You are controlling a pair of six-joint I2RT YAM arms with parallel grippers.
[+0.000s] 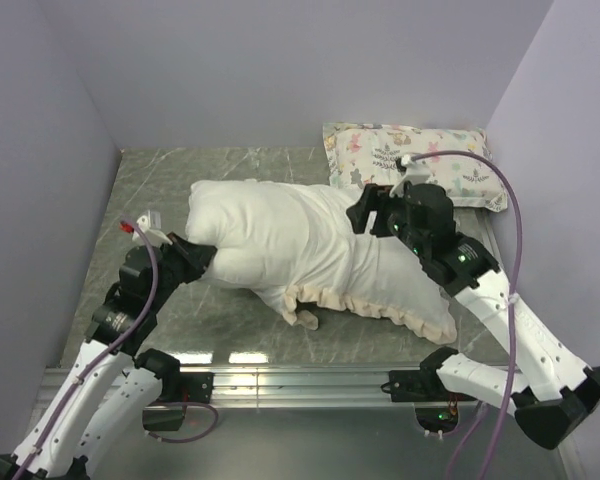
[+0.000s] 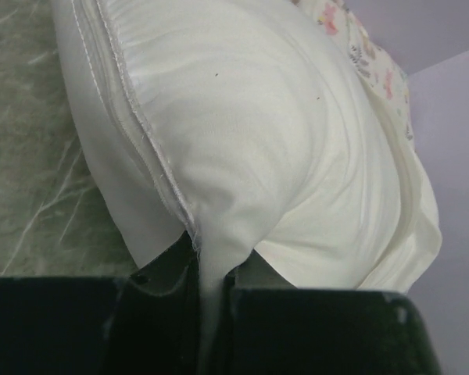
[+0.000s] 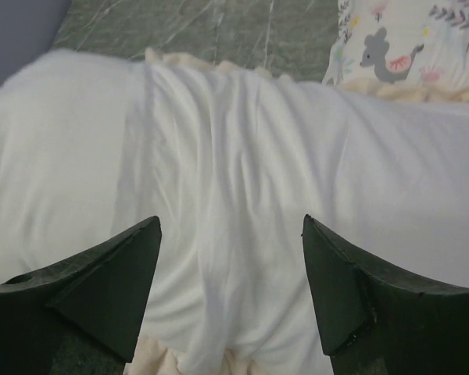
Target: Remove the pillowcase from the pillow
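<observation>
Left hand (image 2: 211, 273) clenched on a corner of the pillow (image 2: 281, 141) — an anchor, likely, to pull against. Right hand (image 3: 230, 223) hovers released over the pillowcase (image 3: 313, 141), which lies inside-out, bunched over the pillow's right half on the tabletop (image 1: 160, 180) — probably picking its next grip.

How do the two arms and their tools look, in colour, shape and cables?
Both arms have white links and black joints. A purple cable runs along the left arm, another along the right arm. The left tool and right tool are black, with wedge-shaped fingers. Small green lights glow on the right arm.
</observation>
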